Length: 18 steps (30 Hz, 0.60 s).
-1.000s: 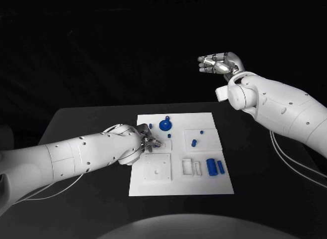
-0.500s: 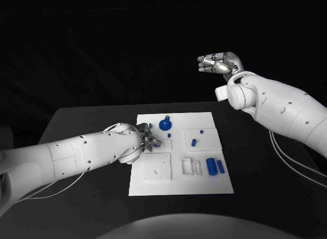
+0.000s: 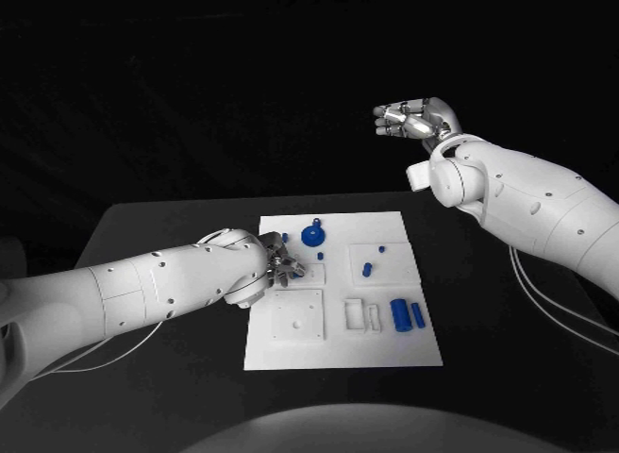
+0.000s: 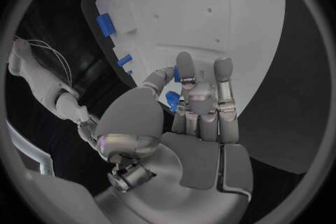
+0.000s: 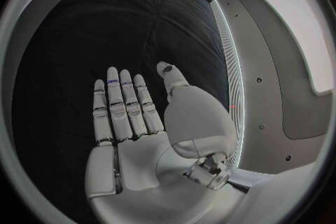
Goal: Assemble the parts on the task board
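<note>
a black table (image 3: pixel 174 236) carries the white task board (image 3: pixel 392 354), which lies flat at its middle. thin white cables (image 3: pixel 106 360) trail over the table's left part, and more cables (image 3: pixel 555 311) run above its right edge.

We see the left hand (image 4: pixel 199 106) gleaming like polished silver metal, with matt grey pads on its fingertips (image 4: pixel 185 61). Just beyond them, the task board (image 4: pixel 210 17) looks like smooth matt white plastic, its parts (image 4: pixel 105 24) smooth blue plastic.
</note>
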Each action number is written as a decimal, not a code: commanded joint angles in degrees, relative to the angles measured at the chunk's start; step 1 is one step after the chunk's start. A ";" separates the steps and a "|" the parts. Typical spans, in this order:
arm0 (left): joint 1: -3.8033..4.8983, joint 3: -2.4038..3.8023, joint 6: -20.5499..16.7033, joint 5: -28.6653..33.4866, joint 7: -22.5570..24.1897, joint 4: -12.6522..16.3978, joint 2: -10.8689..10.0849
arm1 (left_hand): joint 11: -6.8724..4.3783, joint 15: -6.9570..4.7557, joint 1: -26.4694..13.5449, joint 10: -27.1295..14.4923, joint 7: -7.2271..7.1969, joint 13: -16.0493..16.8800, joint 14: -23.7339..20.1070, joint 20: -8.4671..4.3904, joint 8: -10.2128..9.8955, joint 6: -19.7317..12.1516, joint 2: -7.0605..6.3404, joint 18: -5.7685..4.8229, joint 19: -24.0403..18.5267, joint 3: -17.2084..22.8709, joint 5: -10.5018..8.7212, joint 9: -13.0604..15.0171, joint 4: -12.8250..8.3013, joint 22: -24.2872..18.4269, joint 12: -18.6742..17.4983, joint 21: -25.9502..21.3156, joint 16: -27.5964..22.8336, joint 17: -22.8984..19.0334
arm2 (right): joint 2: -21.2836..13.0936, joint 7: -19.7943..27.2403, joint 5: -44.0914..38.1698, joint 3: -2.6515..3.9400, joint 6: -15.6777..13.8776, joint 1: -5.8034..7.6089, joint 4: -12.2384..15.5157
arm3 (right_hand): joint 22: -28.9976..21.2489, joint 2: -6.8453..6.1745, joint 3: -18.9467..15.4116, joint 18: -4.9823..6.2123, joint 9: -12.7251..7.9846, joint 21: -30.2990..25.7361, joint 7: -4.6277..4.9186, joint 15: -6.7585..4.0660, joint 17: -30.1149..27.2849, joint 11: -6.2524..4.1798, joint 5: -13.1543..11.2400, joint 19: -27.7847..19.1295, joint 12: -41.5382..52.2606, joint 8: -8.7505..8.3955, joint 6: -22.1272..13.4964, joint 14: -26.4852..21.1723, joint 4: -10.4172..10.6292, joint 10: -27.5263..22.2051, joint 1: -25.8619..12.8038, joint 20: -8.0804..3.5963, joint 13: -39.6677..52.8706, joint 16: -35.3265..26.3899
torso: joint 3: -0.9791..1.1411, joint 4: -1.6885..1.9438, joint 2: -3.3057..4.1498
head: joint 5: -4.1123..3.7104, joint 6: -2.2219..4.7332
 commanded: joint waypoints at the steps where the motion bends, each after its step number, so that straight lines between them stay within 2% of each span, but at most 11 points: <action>1: -0.05 -0.26 3.00 1.01 -1.44 -0.24 0.15 | -0.47 -0.16 -0.24 2.06 -4.74 0.18 0.17 -0.01 0.22 5.79 -1.55 0.52 0.15 9.94 -0.54 1.24 -6.25 1.07 0.76 0.56 0.37 0.28 | 0.08 0.26 0.03 0.01 0.88 0.01 -0.03 | -0.09 -0.21 0.42 0.83 -0.09 -0.29 -0.05 0.02 -0.09 -0.01 0.39 -0.22 -0.31 -0.32 0.06 -0.37 0.04 -0.33 -0.23 0.02 -0.08 -0.21 | -0.06 0.01 -0.03 | -0.02 0.01; 8: 0.63 -0.25 3.38 1.26 -1.41 -0.49 0.34 | -0.53 -0.12 0.04 2.06 -4.86 0.40 0.18 0.08 0.16 6.06 -1.85 0.56 0.17 10.14 -1.00 1.93 -5.25 1.05 1.44 0.68 0.92 0.75 | 0.16 0.22 0.03 0.00 1.06 0.00 -0.12 | -0.11 -0.54 2.14 0.79 -0.08 -0.32 -0.04 0.04 -0.09 -0.03 0.94 -0.59 -0.31 -0.30 0.08 -0.50 -0.36 -0.34 -0.66 0.04 -0.08 -0.21 | -0.06 0.06 0.00 | -0.07 0.03; 18: 1.13 -0.24 4.42 1.33 -1.47 -1.31 1.02 | -0.63 -0.15 0.05 2.07 -4.98 0.63 0.24 0.09 0.24 6.32 -1.77 0.57 0.21 10.13 -1.26 2.14 -5.00 1.08 2.04 0.82 1.25 1.08 | 0.28 0.17 0.03 -0.03 1.27 -0.03 -0.20 | -0.13 -0.81 3.62 0.77 -0.09 -0.35 -0.02 0.06 -0.09 -0.02 1.27 -0.90 -0.32 -0.31 0.04 -0.58 -0.58 -0.34 -0.97 0.06 -0.08 -0.20 | -0.05 0.01 0.01 | -0.02 0.02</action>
